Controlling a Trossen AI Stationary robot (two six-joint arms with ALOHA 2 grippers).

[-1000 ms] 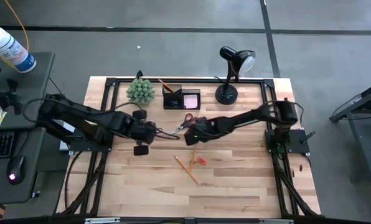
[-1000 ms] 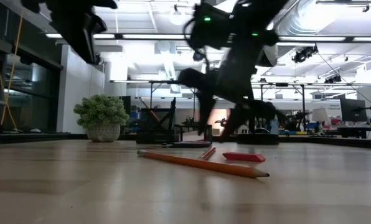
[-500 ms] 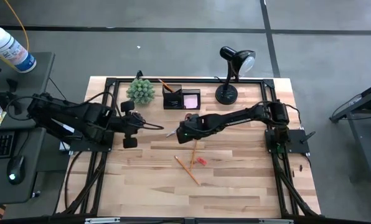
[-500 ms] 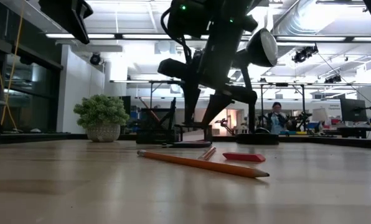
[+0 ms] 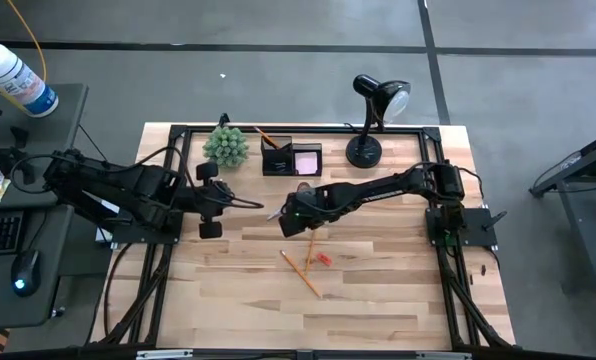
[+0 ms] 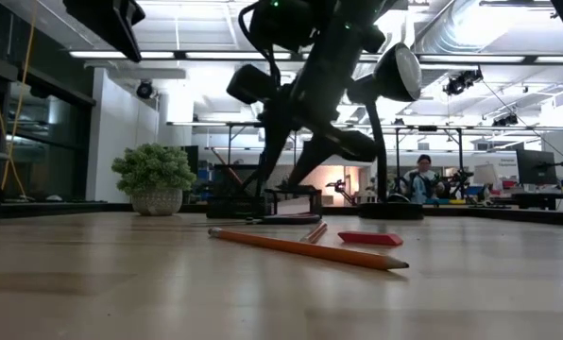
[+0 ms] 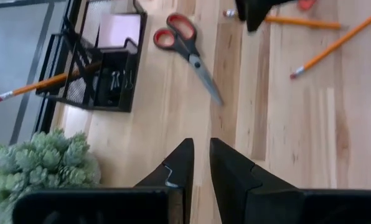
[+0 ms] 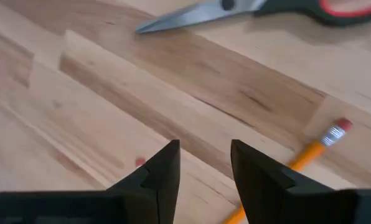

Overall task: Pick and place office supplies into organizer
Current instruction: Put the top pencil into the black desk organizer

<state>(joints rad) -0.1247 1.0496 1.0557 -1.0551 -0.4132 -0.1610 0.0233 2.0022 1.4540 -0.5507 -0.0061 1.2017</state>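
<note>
Right end effector (image 5: 290, 219) hangs low over the middle of the worktop (image 5: 378, 290), its arm stretched nearly flat from the right-hand mount, with the wrist turned down; its fingers (image 8: 160, 171) stand apart with bare wood between them, gripping nothing. Just beside it lie the scissors (image 5: 300, 190), flat on the wood in front of the organizer (image 5: 291, 158), red handles toward the organizer and blades pointing toward the left arm. Two pencils (image 5: 301, 271) and a small red eraser (image 5: 322, 259) lie nearer the front edge, apart from the organizer. One pencil (image 7: 45, 83) already leans in the organizer's taller compartment, and a pink pad (image 5: 307, 159) sits in the lower one. Left end effector (image 5: 213, 198) waits above the left side of the worktop, arm folded back toward its mount, its fingers (image 7: 179, 165) drawn almost together and empty. A plant (image 5: 225, 146) and a lamp (image 5: 371, 120) stand along the back edge.
</note>
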